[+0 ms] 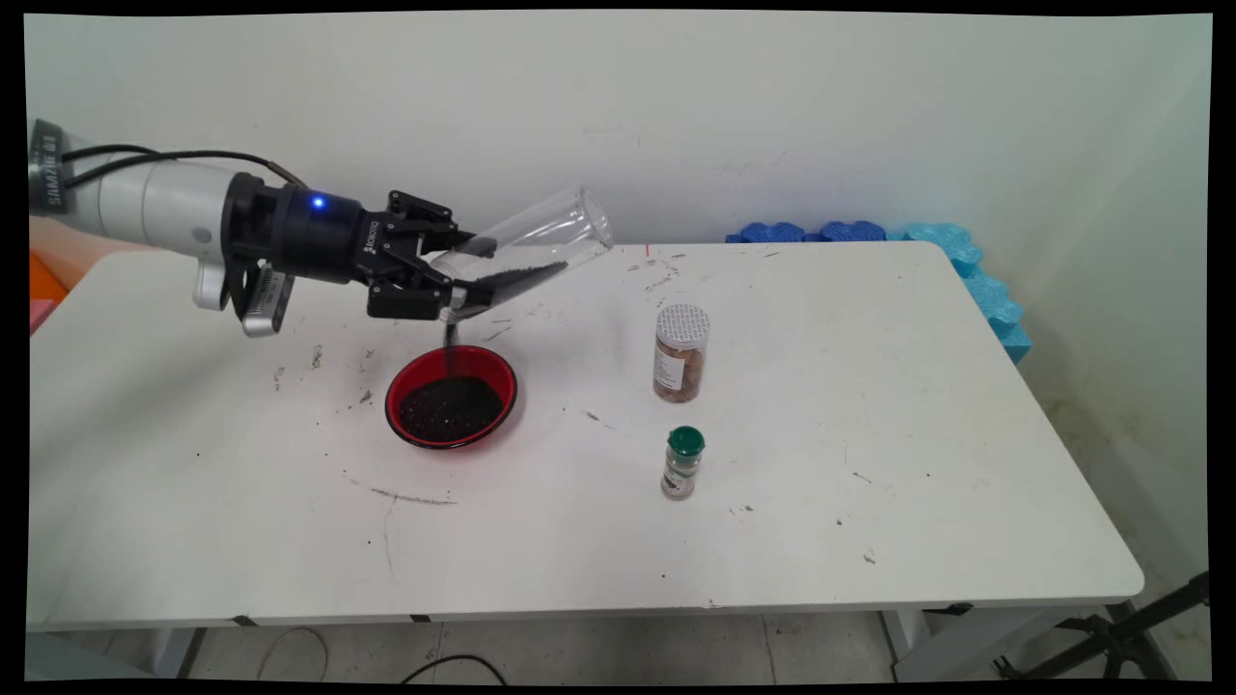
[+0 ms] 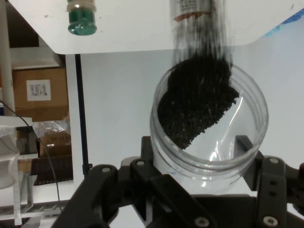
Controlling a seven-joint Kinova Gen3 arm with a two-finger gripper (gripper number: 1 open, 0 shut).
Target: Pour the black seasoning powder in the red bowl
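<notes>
**Clear jar tipped over the red bowl, dark grains falling**

Main view: the claw is clamped on a clear jar, holding it near its mouth end. The jar is tilted with its closed base up and to the right and its mouth down beside the claw, just above the far rim of the red bowl. A thin stream of black grains drops from the mouth into the bowl. The bowl already holds a wide dark heap covering most of its bottom, while a band of grains lies along the lower wall of the jar, so part of the load is in the bowl and part has yet to leave the jar. To the right of the bowl, well apart, stands a spice jar with a silver lid; nearer the camera than that, also right of the bowl, stands a small green-capped shaker. A few dark specks lie on the worktop around the bowl.

Hand view: the claw's fingers press on either side of the jar, whose round mouth faces the camera. A mass of black grains lies inside, streaking toward the rim. Beyond the jar, the green-capped shaker and the silver-lidded jar appear at the picture's top edge.
</notes>
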